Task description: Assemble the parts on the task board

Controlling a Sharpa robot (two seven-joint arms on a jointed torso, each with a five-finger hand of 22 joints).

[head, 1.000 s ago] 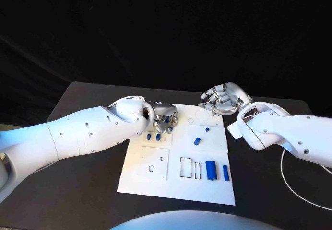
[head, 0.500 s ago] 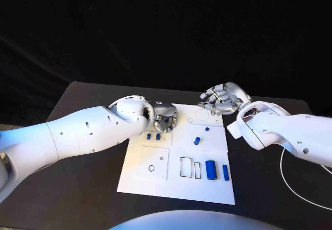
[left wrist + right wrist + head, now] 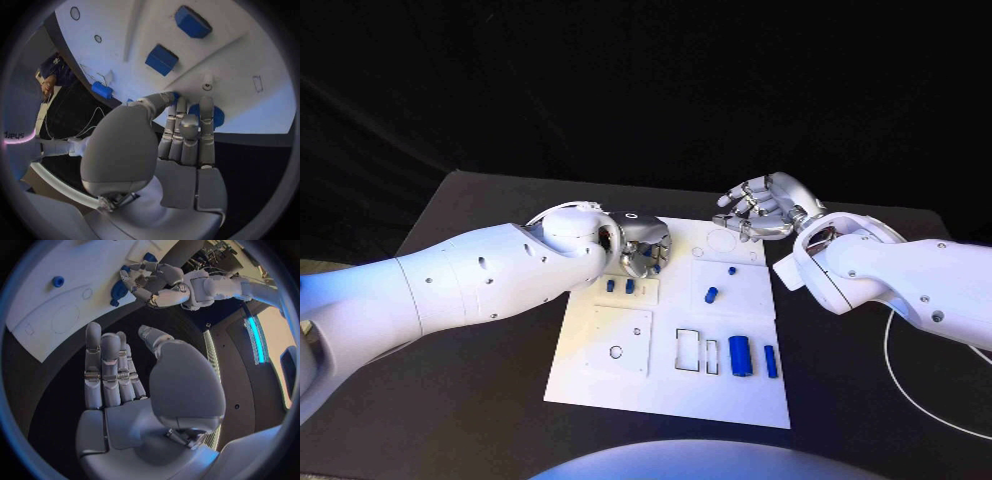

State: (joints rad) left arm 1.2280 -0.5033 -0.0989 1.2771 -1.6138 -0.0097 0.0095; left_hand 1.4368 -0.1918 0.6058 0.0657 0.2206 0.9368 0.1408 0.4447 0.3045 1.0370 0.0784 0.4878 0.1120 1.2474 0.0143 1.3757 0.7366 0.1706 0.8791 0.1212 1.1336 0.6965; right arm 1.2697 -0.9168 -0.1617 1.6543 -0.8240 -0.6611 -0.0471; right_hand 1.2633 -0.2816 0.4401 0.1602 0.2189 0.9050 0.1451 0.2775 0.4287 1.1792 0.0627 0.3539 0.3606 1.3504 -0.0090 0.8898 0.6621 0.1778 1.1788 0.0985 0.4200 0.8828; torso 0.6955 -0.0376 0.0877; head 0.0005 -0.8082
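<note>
Early stage, by look. Left hand (image 3: 640, 248) fingers curled at board (image 3: 625, 380) far-left corner, touching blue part (image 3: 215, 115); grip unclear. Right hand (image 3: 762, 207) half curled, empty, beyond far edge. Other parts (image 3: 738, 353) loose on board.

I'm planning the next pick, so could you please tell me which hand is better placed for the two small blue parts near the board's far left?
Probably the left hand: its fingers are just beyond those blue parts, while the right hand is half curled beyond the task board.
</note>
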